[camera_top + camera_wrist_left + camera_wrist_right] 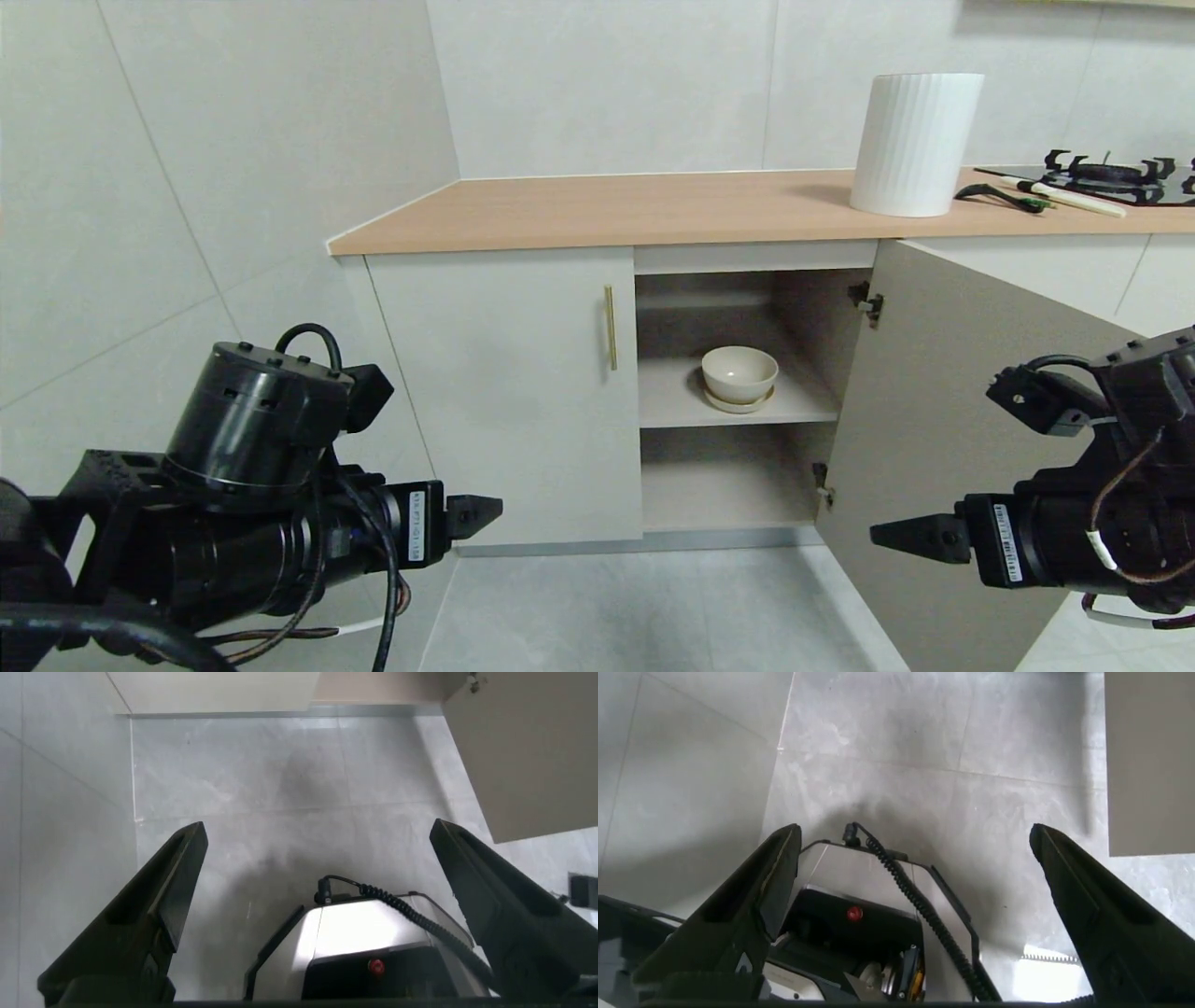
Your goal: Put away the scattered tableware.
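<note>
- Bowl (pixel 739 371): cream-coloured and upright, it sits inside the cabinet (pixel 504 392) on the middle shelf (pixel 672 397). It rests on a small saucer (pixel 738 403) of the same colour, about mid-way across the open compartment.
- Cabinet: the right door (pixel 934 401) stands swung wide open. The left door is closed, with a slim brass handle (pixel 610 327) at its inner edge. The shelf space below the bowl holds nothing that can be made out.
- Left gripper (pixel 474 515): it hangs low in front of the cabinet's closed left door, above the tiled floor (pixel 653 607). Its fingers (pixel 159 905) are spread wide and hold nothing.
- Right gripper (pixel 910 539): it is low in front of the open door and well apart from the bowl. Its fingers (pixel 747 905) are likewise released and empty.
- Countertop (pixel 607 205) above the cabinet: a white ribbed cylinder (pixel 915 145) stands over the open door's side. Beyond it lie some utensils (pixel 1064 196) beside a gas burner (pixel 1106 175).
</note>
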